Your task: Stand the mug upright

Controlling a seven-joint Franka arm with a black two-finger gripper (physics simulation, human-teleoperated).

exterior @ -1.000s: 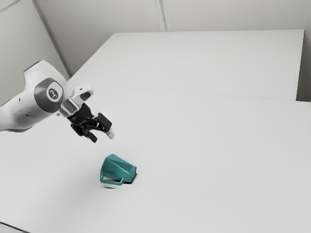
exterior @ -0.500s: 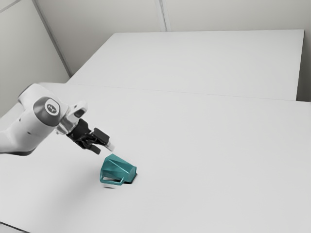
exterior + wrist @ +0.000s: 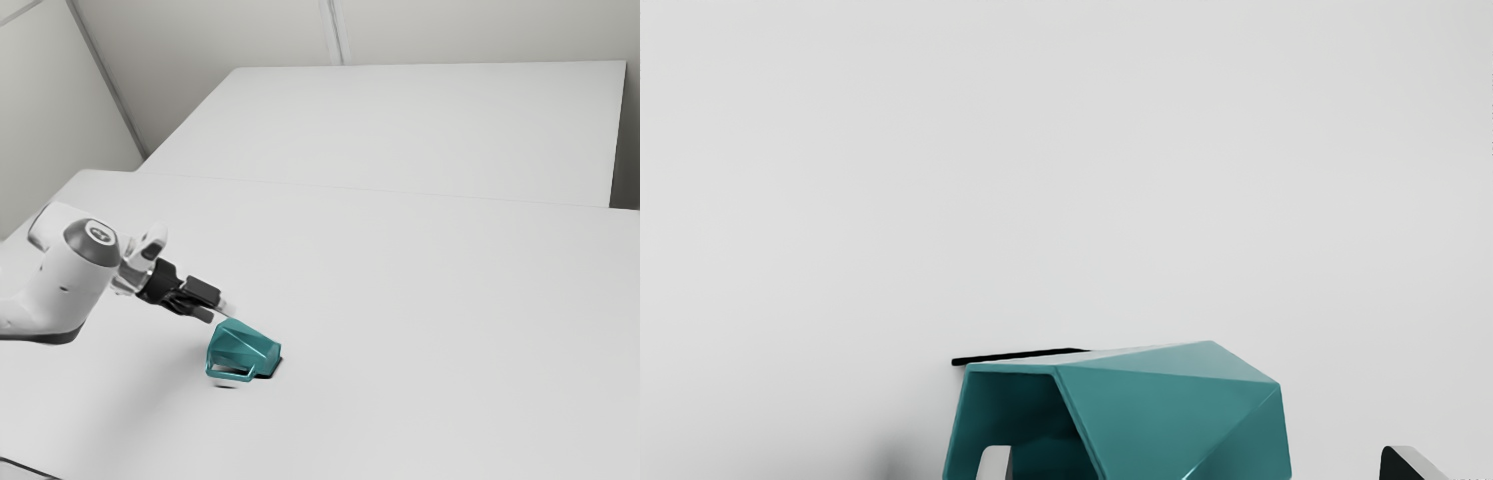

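Note:
In the exterior view the gripper point(image 3: 222, 313) is just above and beside the teal mug point(image 3: 245, 348), at the mug's upper left. The mug lies on its side on the table, its handle toward the bottom of the exterior view. In the wrist view the gripper point(image 3: 1198, 463) stands open, its two fingertips wide apart. One tip overlaps the mug's dark mouth and the other is past its base end, with the faceted mug point(image 3: 1166, 407) between them. Whether either finger touches the mug cannot be told.
The white table point(image 3: 430, 330) extends around the mug. A raised pale panel or surface point(image 3: 430, 130) stands beyond it at the exterior view's top. A dark line, possibly a cable point(image 3: 28, 468), runs at the lower left corner.
The gripper has come down toward the mug over the last second, and the arm has lowered and tilted flatter. The mug has not moved.

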